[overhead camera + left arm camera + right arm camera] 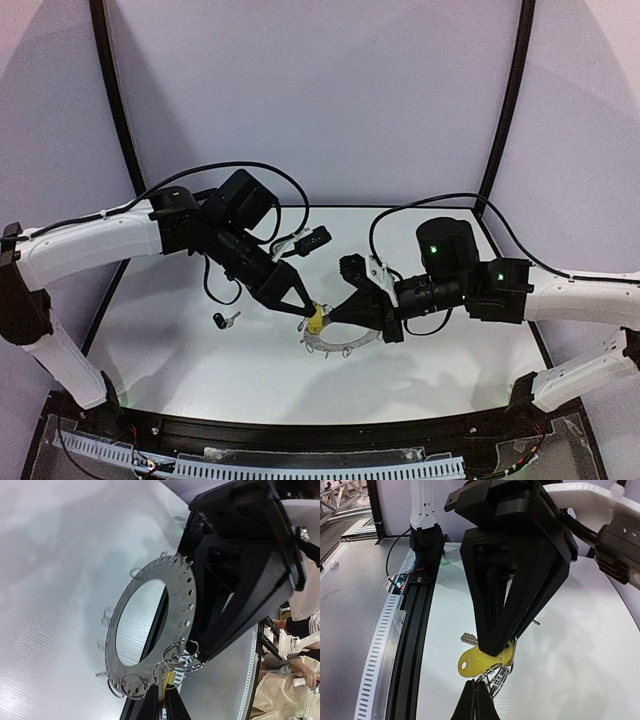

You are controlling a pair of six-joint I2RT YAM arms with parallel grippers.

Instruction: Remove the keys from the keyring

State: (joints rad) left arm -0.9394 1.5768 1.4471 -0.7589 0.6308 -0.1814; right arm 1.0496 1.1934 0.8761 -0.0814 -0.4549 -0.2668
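The yellow-headed key (314,322) hangs on a wire loop of the grey keyring (345,345), which is tilted just above the table. My left gripper (305,310) is shut on the yellow key (170,680); the hoop (184,597) hangs below my left gripper (164,692). My right gripper (335,314) meets it from the right, shut on the wire loops (497,677) at the hoop's rim. In the right wrist view the yellow key (480,661) sits between the left gripper (495,647) and my right gripper (475,686). The black-headed key (224,320) lies loose on the table, left.
A black-and-white wrist camera sits behind each gripper. A black rail (300,432) runs along the table's near edge and also shows in the right wrist view (415,630). Curved black posts (505,110) stand at the back.
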